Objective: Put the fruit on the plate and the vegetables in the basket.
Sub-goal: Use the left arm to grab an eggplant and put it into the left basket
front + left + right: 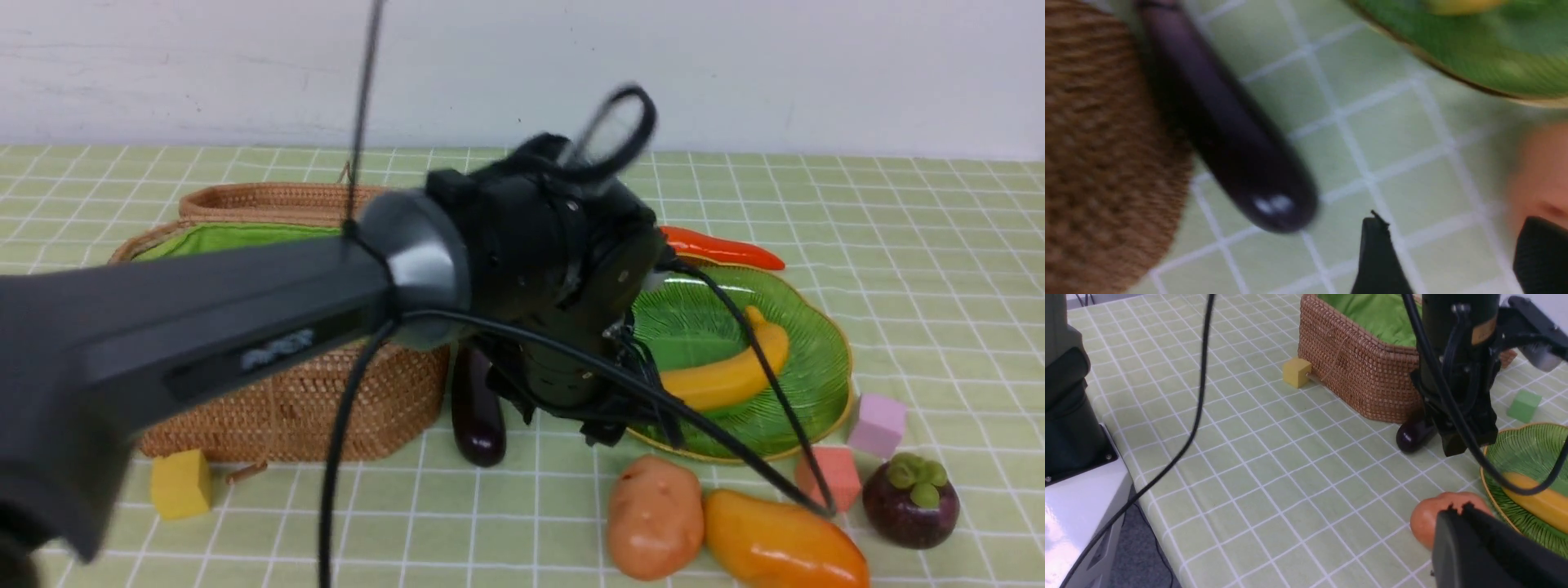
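Nearest on the checked surface (522, 523) lie the smooth orange-yellow mango (784, 543), the matt brown potato (653, 527) just beside it, and the round purple mangosteen (910, 490), set a little apart. None of these is sorted yet. The right pincer (1457, 510) sits with jaws together high above the table.

The left pincer (1455, 228) hangs with jaws apart and nothing between them. It is between the glossy, slender eggplant (478, 408) and the ribbed green glass plate (816, 343), where the curved banana (735, 371) already lies.

I judge that a fresh pick is in hand, likely the eggplant. That calls for a sideways shift, a descent across its narrow body, then a lift over the woven wall of the basket (286, 408), which it lies close against.

Farthest, the red chili pepper lies behind the plate.
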